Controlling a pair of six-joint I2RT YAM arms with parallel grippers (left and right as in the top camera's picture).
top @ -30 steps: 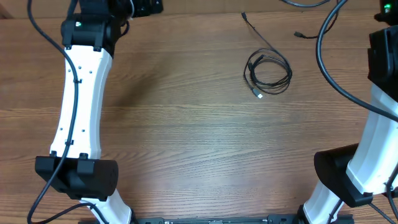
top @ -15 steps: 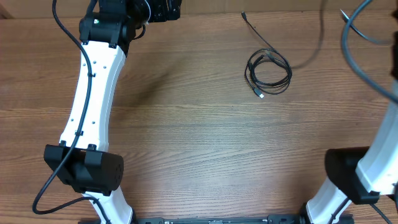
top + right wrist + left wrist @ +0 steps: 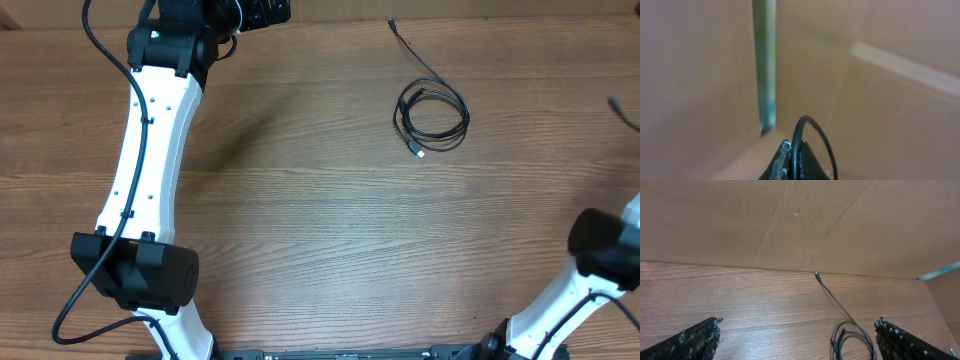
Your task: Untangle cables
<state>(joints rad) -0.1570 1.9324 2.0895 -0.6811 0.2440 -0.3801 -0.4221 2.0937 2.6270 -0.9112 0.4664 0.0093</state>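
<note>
Wood-grain table (image 3: 320,230) fills the overhead view; brown cardboard wall (image 3: 790,220) rises along its 12 o'clock edge; teal strip (image 3: 941,271) at 3 o'clock in the left wrist view; blurred green strip (image 3: 765,65) toward 11 o'clock in the right wrist view.

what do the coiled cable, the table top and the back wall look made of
Coiled cable: thin black cord, likely a rubber or plastic sheath, since it lies in soft loops; its small plug tip looks pale, maybe metal. Table top: wood or wood-look laminate, matte brown with straight grain lines. Back wall: probably cardboard, dull tan with creases.
</note>
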